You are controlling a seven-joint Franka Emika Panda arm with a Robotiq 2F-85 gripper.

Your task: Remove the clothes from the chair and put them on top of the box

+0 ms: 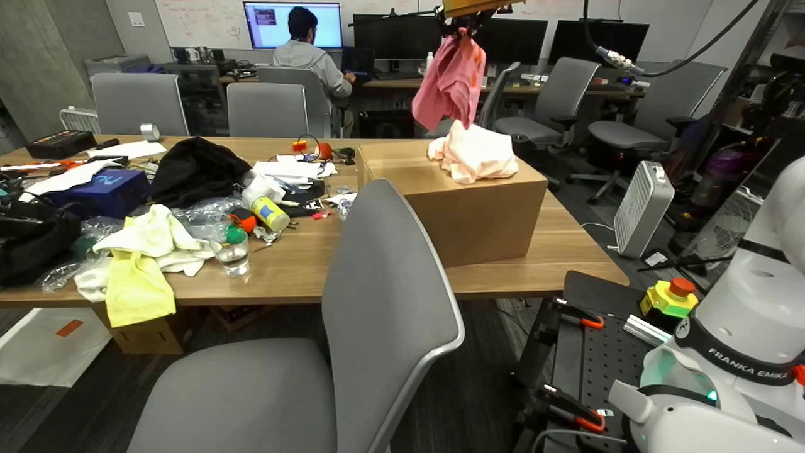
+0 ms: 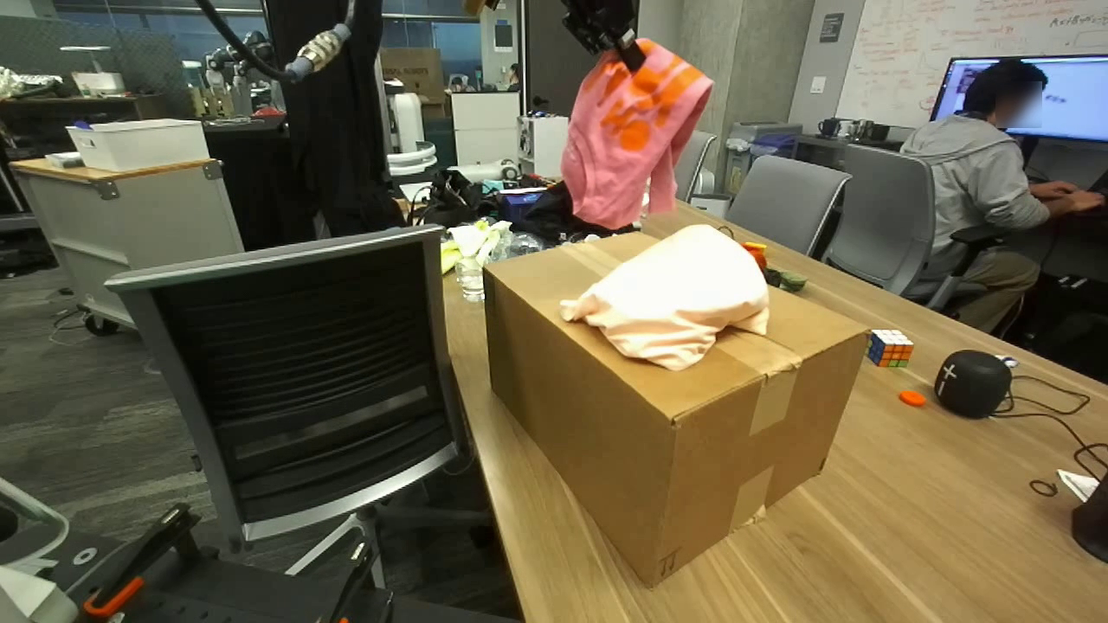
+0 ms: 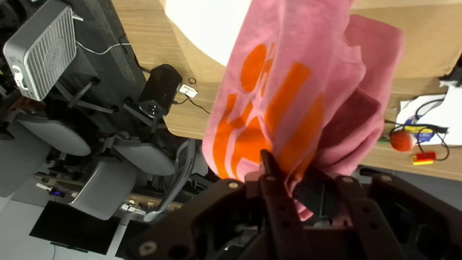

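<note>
My gripper (image 1: 464, 28) is shut on a pink cloth (image 1: 449, 82) with orange print. The cloth hangs in the air over the box's far edge, above the cream cloth. The gripper (image 2: 630, 54) and the pink cloth (image 2: 632, 130) also show in an exterior view. In the wrist view, the pink cloth (image 3: 288, 90) hangs from the fingers (image 3: 288, 169) and covers much of the scene. The cream cloth (image 2: 684, 294) lies crumpled on the closed cardboard box (image 2: 589, 424). The grey chair (image 1: 390, 289) stands at the table with no cloth visible on its seat or back.
The wooden table (image 1: 302, 277) holds the box. Yellow cloths (image 1: 141, 277), a glass (image 1: 234, 257) and clutter lie at one side. A Rubik's cube (image 2: 890, 348) and a black speaker (image 2: 974, 383) stand beside the box. A person (image 1: 308, 56) sits behind the table.
</note>
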